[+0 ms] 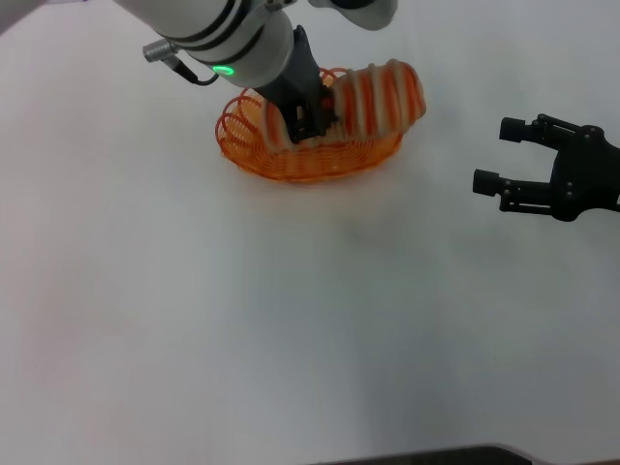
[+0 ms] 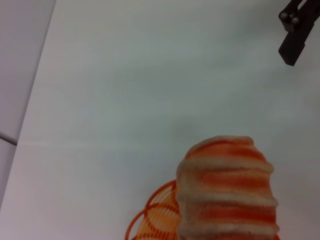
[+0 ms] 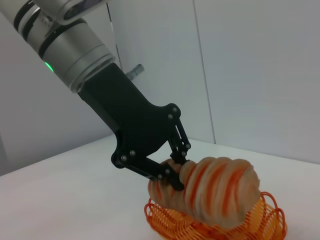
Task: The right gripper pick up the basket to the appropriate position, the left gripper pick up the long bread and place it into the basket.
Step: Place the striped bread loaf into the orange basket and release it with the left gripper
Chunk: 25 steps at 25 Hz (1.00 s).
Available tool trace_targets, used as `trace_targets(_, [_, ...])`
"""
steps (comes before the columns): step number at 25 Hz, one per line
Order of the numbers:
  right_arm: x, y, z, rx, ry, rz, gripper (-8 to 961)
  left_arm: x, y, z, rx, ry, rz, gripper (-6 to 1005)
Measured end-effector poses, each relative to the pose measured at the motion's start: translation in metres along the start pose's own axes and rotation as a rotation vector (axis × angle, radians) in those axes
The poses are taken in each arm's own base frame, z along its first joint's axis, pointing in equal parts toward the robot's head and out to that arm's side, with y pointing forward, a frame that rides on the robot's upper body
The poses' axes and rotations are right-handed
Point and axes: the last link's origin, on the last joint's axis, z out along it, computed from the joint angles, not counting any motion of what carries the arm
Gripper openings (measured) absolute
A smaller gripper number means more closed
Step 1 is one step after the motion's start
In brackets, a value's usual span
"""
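The long bread (image 1: 373,97), striped orange and cream, is held tilted above the orange wire basket (image 1: 300,160) at the back of the white table, its right end raised over the rim. My left gripper (image 1: 310,114) is shut on the long bread near its left end, above the basket. The right wrist view shows those fingers (image 3: 172,172) clamped on the bread (image 3: 220,192) above the basket (image 3: 260,222). The left wrist view shows the bread (image 2: 227,195) close up over the basket rim (image 2: 155,217). My right gripper (image 1: 489,155) is open and empty, off to the right of the basket.
The white table (image 1: 291,329) spreads bare in front of the basket. A dark edge (image 1: 436,457) runs along the table's near side. The right gripper's fingers show far off in the left wrist view (image 2: 295,30).
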Motion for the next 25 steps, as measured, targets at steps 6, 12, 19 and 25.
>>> trace_targets(6, [0.001,-0.0001,-0.0003,-0.004,0.012,0.004,930,0.0002,0.0003,0.0077,0.027,-0.013,0.001,176])
trace_targets(12, [0.0013,-0.0012,-0.0004,0.003,0.016,0.007,930,-0.0016,-0.0005,0.0086,0.038,-0.024,-0.038,239])
trace_targets(19, [0.0007,-0.0012,0.0003,-0.005,0.022,0.005,930,-0.0071,0.0001,0.0105,0.05,-0.046,-0.058,381])
trace_targets(25, [0.0029,0.0003,0.0003,-0.009,0.029,0.009,931,-0.0081,0.0011,0.0107,0.045,-0.051,-0.071,506])
